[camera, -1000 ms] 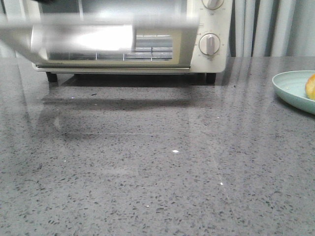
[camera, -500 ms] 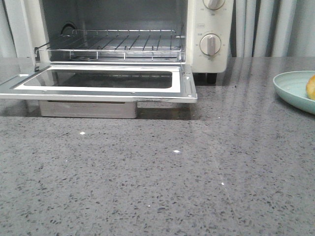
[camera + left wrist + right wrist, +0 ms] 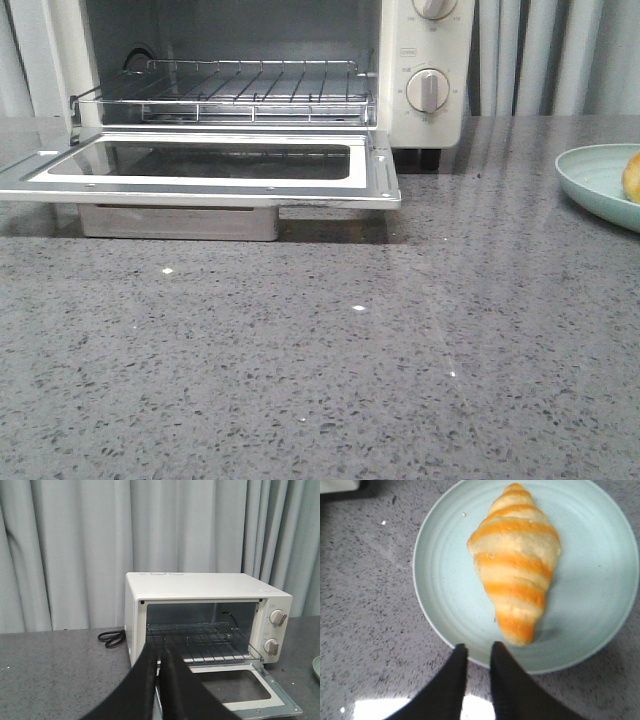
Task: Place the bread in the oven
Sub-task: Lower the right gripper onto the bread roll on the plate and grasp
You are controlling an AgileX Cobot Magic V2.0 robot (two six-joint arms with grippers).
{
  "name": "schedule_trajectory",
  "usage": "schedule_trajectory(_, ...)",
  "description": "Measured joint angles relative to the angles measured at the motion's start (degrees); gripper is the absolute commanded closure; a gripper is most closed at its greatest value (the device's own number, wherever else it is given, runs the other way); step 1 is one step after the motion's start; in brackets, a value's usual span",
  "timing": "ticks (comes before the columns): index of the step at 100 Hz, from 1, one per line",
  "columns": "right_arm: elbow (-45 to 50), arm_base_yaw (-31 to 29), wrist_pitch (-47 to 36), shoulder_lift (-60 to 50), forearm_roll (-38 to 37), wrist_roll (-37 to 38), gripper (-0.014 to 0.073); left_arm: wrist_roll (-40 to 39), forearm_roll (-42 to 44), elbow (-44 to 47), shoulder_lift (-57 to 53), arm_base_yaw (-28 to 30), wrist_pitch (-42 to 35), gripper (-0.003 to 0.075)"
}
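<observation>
The cream-white oven stands at the back left with its glass door folded down flat and the wire rack bare. It also shows in the left wrist view. The striped golden bread lies on a pale green plate. In the front view only its edge shows at the far right. My left gripper is shut and empty, held back from the open oven. My right gripper hovers over the plate's near rim, beside the bread's tapered end, slightly open and empty.
The plate sits at the right edge of the grey speckled counter. A black power cable lies coiled beside the oven. Grey curtains hang behind. The open door overhangs the counter in front of the oven.
One second ago the oven door was blurred and swinging down. Since half a second ago it lies fully open and still. The plate and bread have not moved.
</observation>
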Motion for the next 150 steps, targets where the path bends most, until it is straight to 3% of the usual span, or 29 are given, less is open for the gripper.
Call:
schedule_trajectory(10, 0.00, 0.00, -2.63, 3.25, 0.00, -0.12, 0.0227, 0.00, 0.09, 0.00, 0.00, 0.22, 0.94, 0.0742)
schedule_trajectory(69, 0.00, 0.00, -18.09, 14.35, -11.00, -0.51, 0.0232, -0.10, 0.46, 0.00, 0.10, 0.22, 1.38, 0.0742)
schedule_trajectory(109, -0.08, -0.23, -20.44, 20.47, -13.56, -0.60, 0.0238, -0.10, 0.46, 0.00, 0.10, 0.22, 1.48, 0.0742)
schedule_trajectory(121, -0.22, -0.46, -20.66, 20.96, -13.69, -0.60, 0.0372, -0.10, 0.46, 0.00, 0.10, 0.22, 1.48, 0.0742)
schedule_trajectory(133, -0.35, -0.48, -20.66, 20.96, -13.94, -0.60, 0.0662, -0.10, 0.46, 0.00, 0.10, 0.22, 1.48, 0.0742)
schedule_trajectory(150, -0.35, -0.48, -20.66, 20.98, -13.94, -0.60, 0.0662, -0.10, 0.46, 0.00, 0.10, 0.22, 1.48, 0.0742)
